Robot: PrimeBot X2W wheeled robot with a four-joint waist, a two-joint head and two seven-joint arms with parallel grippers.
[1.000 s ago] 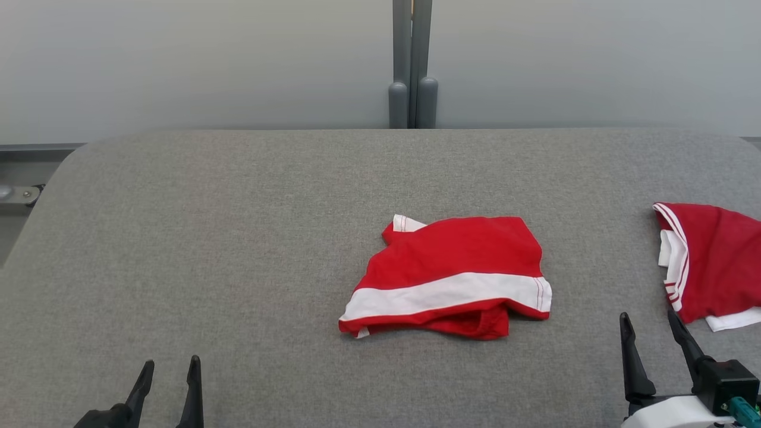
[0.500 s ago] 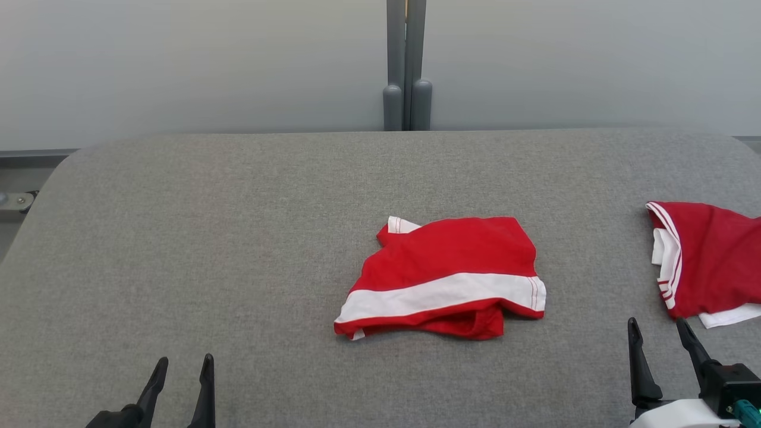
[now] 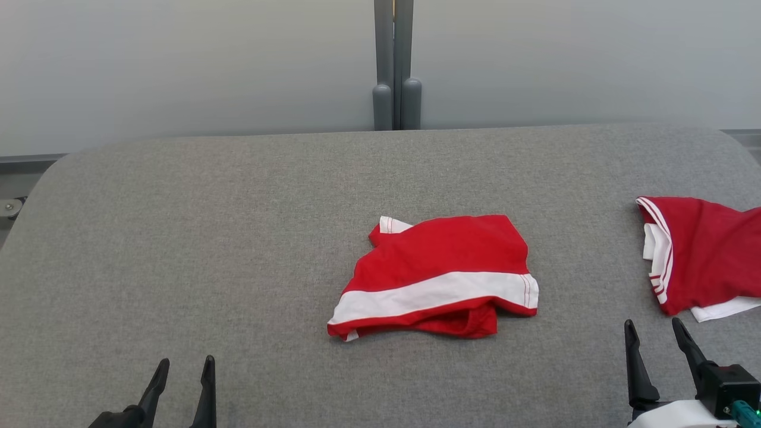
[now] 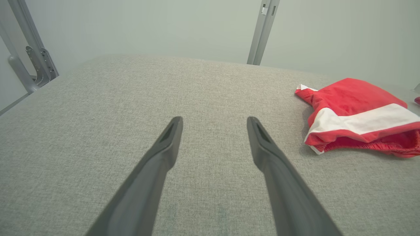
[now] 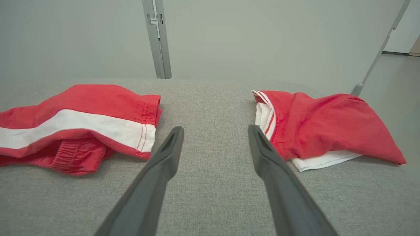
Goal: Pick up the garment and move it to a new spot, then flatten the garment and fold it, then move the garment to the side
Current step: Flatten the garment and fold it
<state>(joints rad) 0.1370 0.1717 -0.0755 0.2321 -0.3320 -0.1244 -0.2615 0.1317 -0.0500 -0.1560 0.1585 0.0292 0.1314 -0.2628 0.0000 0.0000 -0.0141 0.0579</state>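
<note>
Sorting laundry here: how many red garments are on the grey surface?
2. The white-banded garment lies in the middle of the grey surface. The second garment lies toward the right side, cut off by the head view's edge; more could lie outside the views.

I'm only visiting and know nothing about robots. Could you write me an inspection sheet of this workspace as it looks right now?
Surface: grey fabric-covered table, flat, with rounded far corners.
Job's things: red-and-white garment lying loosely bunched mid-table; second red-and-white garment crumpled toward the table's right side, apart from the first.
Clutter: nothing seen.
Grippers: left gripper and right gripper both open, holding nothing, at the near side, touching neither garment.
Cables: nothing seen.
Surroundings: plain pale wall behind the table, with a grey post at its middle.
</note>
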